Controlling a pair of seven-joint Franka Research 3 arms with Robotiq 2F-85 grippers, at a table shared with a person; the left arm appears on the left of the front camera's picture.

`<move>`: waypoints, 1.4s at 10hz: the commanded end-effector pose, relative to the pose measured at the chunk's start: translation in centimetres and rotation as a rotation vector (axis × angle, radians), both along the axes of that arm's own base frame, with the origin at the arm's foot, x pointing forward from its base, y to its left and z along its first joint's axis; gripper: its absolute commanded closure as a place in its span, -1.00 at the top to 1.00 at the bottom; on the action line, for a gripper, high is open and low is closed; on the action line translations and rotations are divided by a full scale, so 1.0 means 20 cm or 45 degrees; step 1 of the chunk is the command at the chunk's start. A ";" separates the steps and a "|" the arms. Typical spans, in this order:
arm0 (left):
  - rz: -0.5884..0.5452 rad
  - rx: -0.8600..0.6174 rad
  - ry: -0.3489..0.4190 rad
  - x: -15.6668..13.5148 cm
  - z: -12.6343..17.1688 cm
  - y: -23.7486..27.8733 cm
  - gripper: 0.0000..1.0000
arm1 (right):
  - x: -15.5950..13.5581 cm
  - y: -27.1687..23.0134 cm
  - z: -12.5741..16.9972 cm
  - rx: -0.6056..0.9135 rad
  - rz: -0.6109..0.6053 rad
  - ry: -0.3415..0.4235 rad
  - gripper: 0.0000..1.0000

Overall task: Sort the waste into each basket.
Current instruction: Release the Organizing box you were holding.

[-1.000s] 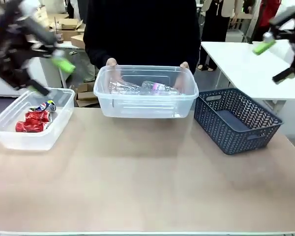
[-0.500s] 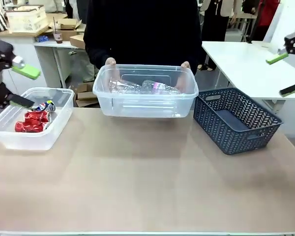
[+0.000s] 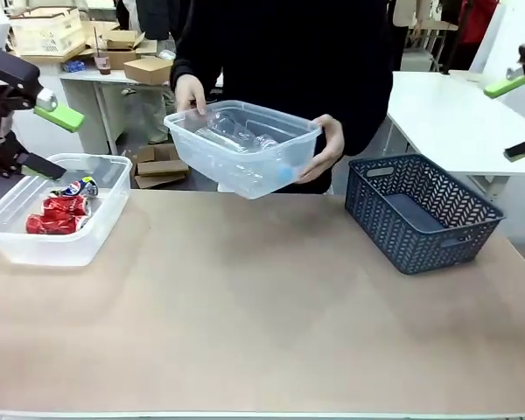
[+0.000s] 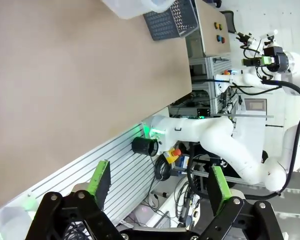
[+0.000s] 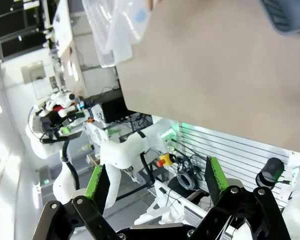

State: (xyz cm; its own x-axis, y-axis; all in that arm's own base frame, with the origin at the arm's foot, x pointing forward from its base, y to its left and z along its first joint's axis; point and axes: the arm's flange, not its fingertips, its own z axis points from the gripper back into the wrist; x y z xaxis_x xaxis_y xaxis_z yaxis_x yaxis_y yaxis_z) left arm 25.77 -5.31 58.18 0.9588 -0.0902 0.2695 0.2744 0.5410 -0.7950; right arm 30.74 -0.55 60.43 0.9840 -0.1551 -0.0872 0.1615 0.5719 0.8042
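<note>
Both my left gripper (image 3: 37,140) and right gripper (image 3: 515,115) hang spread and empty, cans (image 3: 59,213) binned just beneath my left jaws, bottles in the tub (image 3: 241,149) that a person lifts away between us, so sorting looks done and I should wait.

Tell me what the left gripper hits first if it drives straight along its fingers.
Probably nothing on the table: the open left gripper points past the table edge toward the right arm's base. Depth is unclear.
</note>
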 end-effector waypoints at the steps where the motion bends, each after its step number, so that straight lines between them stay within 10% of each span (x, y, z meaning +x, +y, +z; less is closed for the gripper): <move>1: -0.013 -0.026 0.005 0.00 0.00 0.01 1.00 | 0.01 0.00 -0.01 0.027 0.022 -0.030 1.00; 14: -0.013 -0.026 0.005 0.00 0.00 0.01 1.00 | 0.01 0.00 -0.01 0.027 0.022 -0.030 1.00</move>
State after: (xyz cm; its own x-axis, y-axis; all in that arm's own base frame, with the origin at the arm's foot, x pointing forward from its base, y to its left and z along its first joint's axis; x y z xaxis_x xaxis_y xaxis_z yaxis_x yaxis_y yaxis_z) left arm 25.77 -5.13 58.06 0.9611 -0.0889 0.2616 0.2672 0.5404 -0.7979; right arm 30.84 -0.62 60.31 0.9840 -0.1551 -0.0878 0.1620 0.5727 0.8036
